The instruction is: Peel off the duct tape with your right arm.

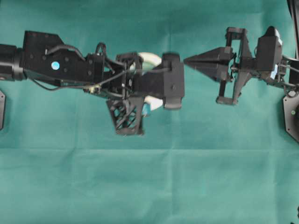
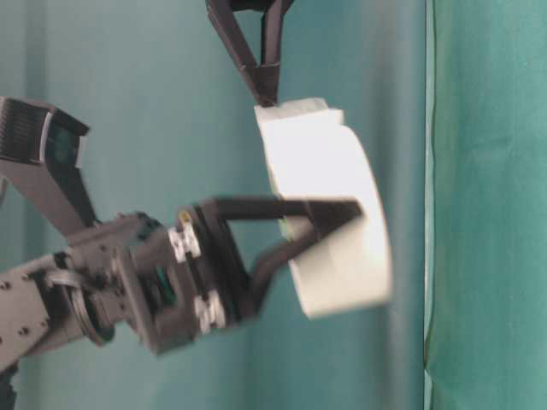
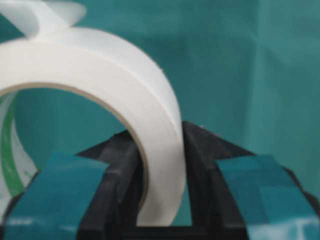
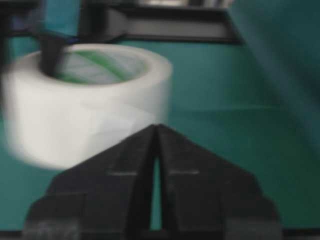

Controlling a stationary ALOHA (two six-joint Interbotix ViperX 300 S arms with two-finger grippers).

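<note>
The tape (image 2: 329, 205) is a white roll with a green-tinted core, held clear of the green tabletop (image 1: 149, 186) near the middle of its far half. The left end effector (image 3: 160, 180) is clamped on the roll's wall, one finger inside the core and one outside, as the left wrist view shows plainly.

The right end effector (image 1: 187, 60) is clenched, its two tapered fingers pressed together into a single point. In the overhead view that tip sits just beside the left end effector, apart from the roll; in the table-level view it appears to touch the loose strip (image 2: 295, 109) at the roll's top edge, though whether it has actually pinched the strip cannot be told. The right wrist view shows the closed fingers aimed at the roll's outer face with nothing visibly between them.

The roll should be light and fairly stiff as a ring, so the left hold likely keeps it steady. The strip is thin, floppy and sticky on one side; it will probably resist with a steady pull and could tear or fold onto itself. The best place to take hold looks like the lifted flap at the rim, gripped across its width.
</note>
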